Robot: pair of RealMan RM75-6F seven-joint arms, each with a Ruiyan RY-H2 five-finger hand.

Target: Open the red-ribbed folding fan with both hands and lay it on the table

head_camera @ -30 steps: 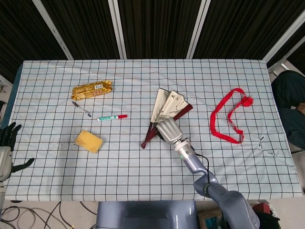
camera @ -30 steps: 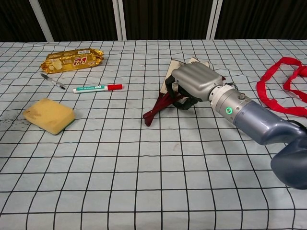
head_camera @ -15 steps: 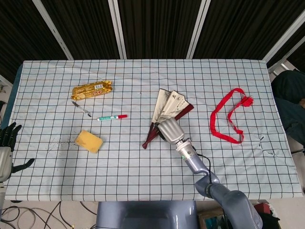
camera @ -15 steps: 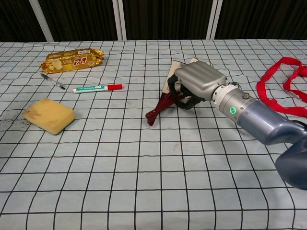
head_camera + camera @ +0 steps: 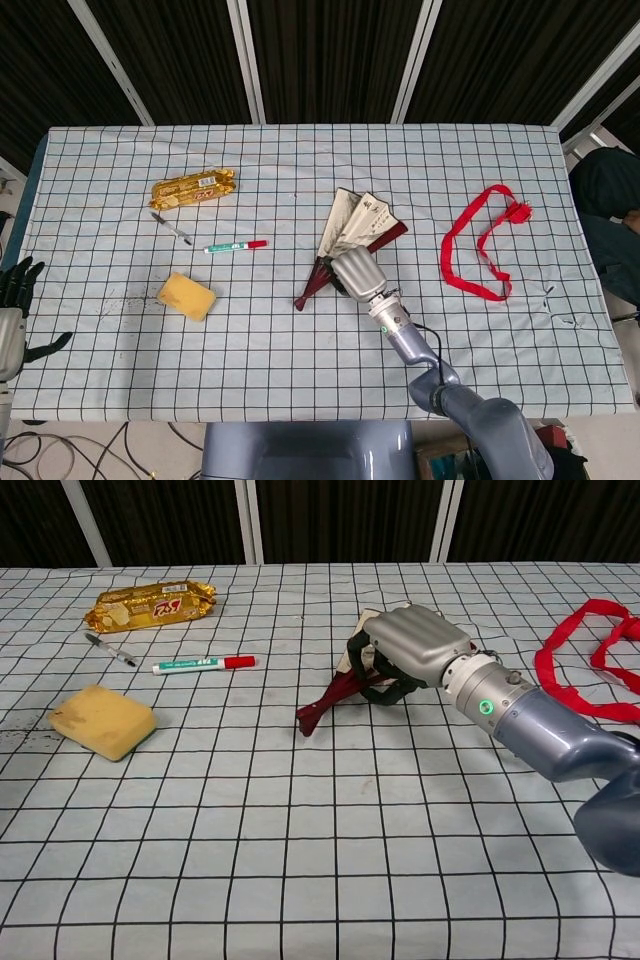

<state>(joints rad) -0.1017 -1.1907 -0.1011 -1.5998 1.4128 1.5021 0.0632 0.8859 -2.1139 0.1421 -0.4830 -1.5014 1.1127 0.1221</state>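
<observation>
The red-ribbed folding fan [image 5: 356, 218] lies partly spread near the table's middle, its paper leaf pointing to the far side and its dark red ribs [image 5: 322, 704] running to the near left. My right hand [image 5: 355, 272] sits on top of the ribs and grips them with curled fingers [image 5: 380, 688]; in the chest view the hand [image 5: 415, 642] hides most of the leaf. My left hand [image 5: 12, 312] hangs off the table's left edge with its fingers apart, holding nothing, far from the fan.
On the checked tablecloth [image 5: 300, 370], left of the fan, lie a golden snack packet [image 5: 193, 187], a small pen [image 5: 172, 228], a red-capped marker [image 5: 236, 245] and a yellow sponge [image 5: 186, 296]. A red ribbon loop [image 5: 478, 245] lies to the right.
My right hand has shifted a little with the fan in its grip; the ribs' near end swung slightly left and away. The left hand has not moved.
</observation>
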